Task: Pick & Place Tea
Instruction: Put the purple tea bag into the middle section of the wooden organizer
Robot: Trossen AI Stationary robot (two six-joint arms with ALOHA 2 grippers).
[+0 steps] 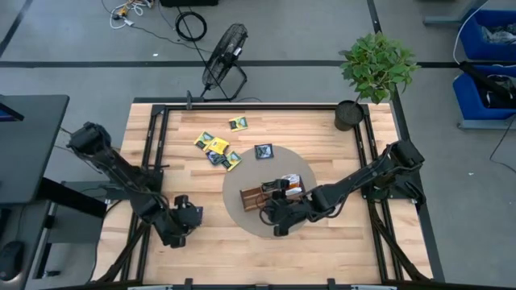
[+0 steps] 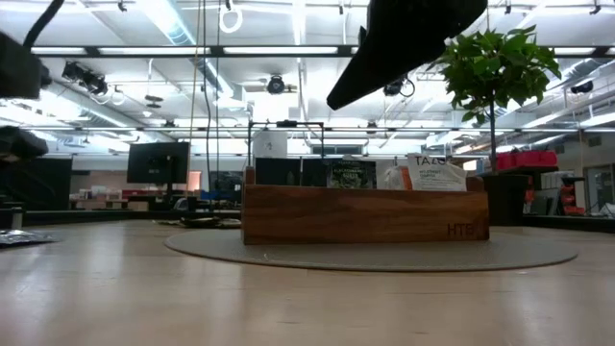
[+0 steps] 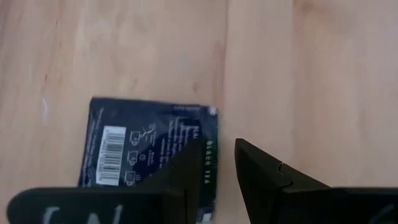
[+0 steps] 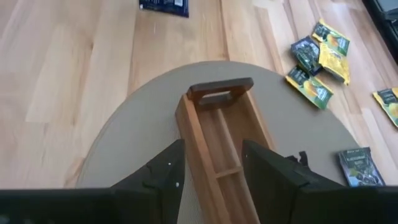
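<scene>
Left wrist view: my left gripper (image 3: 217, 168) hangs over a dark blue tea sachet (image 3: 149, 149) near the table's (image 1: 339, 242) left edge, fingers slightly apart, nothing clamped. My right gripper (image 4: 211, 165) straddles the wooden tray (image 4: 217, 130) on the round mat (image 4: 124, 143), fingers apart. Yellow-green sachets (image 1: 214, 147) lie toward the far edge.

table: light wood planks (image 1: 322, 145), dark frame
mat: round grey (image 1: 242, 217), centre, carrying wooden tray (image 1: 251, 196)
sachets: yellow-green cluster (image 1: 214, 148) toward far-left corner; dark one (image 1: 263, 151) on mat's far edge; dark blue one (image 3: 149, 149) near left edge
plant pot: (image 1: 348, 115) far-right corner
</scene>
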